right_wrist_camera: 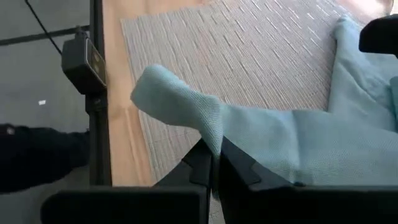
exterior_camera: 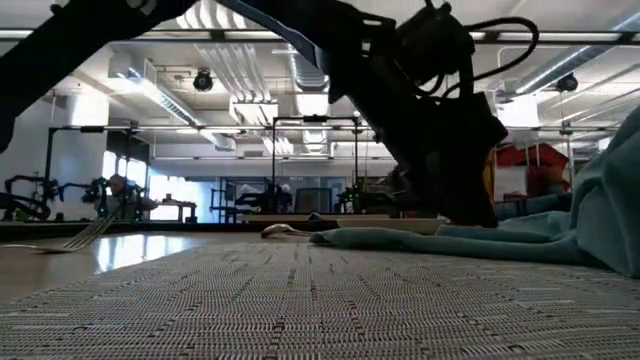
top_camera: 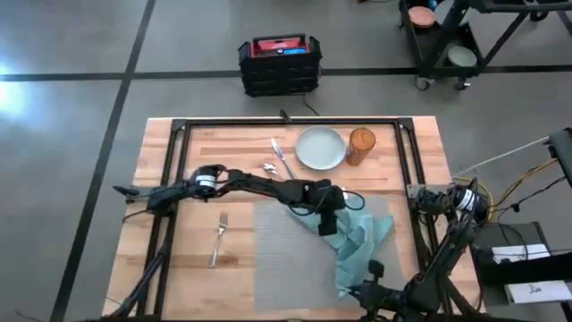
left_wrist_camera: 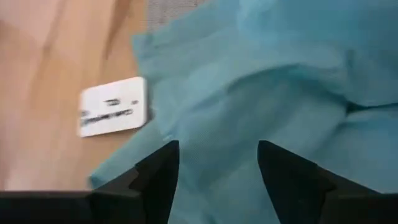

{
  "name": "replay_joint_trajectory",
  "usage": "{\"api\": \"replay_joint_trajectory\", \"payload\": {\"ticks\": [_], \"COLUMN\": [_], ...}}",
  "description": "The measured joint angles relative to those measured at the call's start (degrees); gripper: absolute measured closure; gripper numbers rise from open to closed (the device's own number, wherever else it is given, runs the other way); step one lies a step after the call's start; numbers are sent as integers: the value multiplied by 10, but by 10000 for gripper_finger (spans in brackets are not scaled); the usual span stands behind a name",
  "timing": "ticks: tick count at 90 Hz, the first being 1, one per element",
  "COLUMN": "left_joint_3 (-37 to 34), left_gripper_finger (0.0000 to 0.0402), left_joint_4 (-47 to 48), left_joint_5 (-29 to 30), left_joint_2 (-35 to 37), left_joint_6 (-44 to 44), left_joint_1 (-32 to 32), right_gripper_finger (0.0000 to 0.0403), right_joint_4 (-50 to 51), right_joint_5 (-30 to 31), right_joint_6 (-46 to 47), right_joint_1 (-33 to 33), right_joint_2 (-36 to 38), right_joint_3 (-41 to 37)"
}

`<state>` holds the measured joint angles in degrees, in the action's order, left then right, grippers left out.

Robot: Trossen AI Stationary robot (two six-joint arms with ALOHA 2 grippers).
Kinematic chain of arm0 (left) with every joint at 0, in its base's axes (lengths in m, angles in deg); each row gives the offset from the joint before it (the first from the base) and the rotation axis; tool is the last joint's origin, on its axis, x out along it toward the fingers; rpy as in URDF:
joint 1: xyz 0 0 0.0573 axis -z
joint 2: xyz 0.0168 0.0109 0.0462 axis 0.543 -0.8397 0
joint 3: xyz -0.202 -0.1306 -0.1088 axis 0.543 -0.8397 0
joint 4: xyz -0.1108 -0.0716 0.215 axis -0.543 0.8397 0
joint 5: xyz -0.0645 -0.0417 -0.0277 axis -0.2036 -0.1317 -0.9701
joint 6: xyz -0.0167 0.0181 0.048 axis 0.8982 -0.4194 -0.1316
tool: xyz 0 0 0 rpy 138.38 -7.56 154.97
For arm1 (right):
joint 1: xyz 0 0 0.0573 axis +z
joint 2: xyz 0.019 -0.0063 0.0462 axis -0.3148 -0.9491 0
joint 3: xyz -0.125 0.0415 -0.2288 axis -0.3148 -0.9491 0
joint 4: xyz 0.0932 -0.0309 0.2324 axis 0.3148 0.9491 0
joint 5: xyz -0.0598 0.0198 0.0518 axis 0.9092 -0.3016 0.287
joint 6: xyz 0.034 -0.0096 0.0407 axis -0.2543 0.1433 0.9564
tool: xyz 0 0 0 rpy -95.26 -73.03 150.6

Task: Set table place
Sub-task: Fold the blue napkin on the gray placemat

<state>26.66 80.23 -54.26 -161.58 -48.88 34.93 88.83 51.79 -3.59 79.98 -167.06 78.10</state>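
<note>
A crumpled teal napkin (top_camera: 357, 241) lies on the grey woven placemat's (top_camera: 286, 259) right side. The right tool (right_wrist_camera: 214, 163) is clamped on its corner; the left tool (left_wrist_camera: 217, 168), fingers apart, hangs over the cloth.

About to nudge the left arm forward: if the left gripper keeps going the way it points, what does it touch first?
The teal napkin. The left gripper is open with the crumpled cloth filling the space ahead of its fingers, so it would likely press into a fold before reaching the grey placemat beneath. Exact gap is unclear.
</note>
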Motion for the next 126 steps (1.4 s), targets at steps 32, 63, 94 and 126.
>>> {"api": "replay_joint_trajectory", "payload": {"ticks": [32, 63, 94, 126], "left_joint_3": [14, 95, 115, -123], "left_gripper_finger": [347, 400, 401, 401], "left_joint_4": [2, 131, 409, 417], "left_joint_5": [21, 64, 225, 251], "left_joint_2": [-2, 23, 138, 312], "left_joint_6": [-40, -79, -46, 144], "left_joint_1": [0, 8, 94, 209], "right_gripper_finger": [403, 403, 403, 403], "right_joint_4": [2, 13, 176, 173], "right_joint_5": [6, 0, -47, -126], "right_joint_6": [-10, -22, -22, -11], "right_joint_1": [0, 0, 9, 30], "right_joint_2": [0, 1, 97, 75], "right_joint_3": [-3, -4, 3, -28]}}
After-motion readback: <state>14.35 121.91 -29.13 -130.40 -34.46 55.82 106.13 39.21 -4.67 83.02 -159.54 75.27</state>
